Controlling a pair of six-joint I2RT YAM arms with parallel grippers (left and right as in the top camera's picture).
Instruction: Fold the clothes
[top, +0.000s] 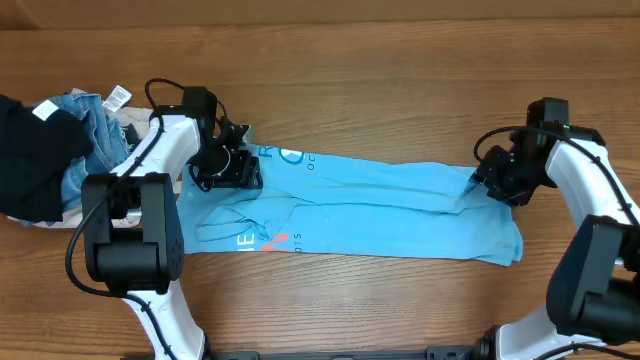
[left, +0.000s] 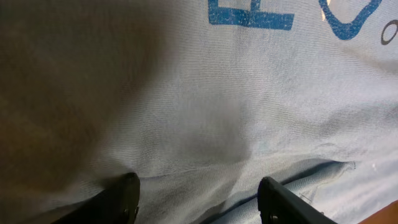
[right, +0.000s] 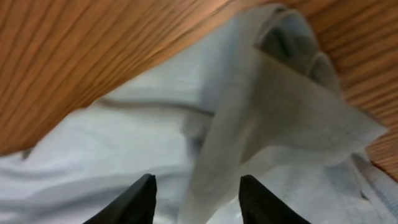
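Left gripper (left: 199, 186): fingers spread over the T-shirt (top: 380, 200), pinching nothing. Right gripper (right: 198, 183): fingers spread too, with a loose flap of cloth lying between them. The shirt lies half-folded across the table (top: 400, 60). It looks light and limp, likely to sag, so best taken at hem corners. Its folds hide the sleeves, and the print is cut off.

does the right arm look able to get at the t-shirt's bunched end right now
Likely yes: the right gripper sits over the bunched end of the T-shirt, jaws apart, a fold between them, nothing blocking.
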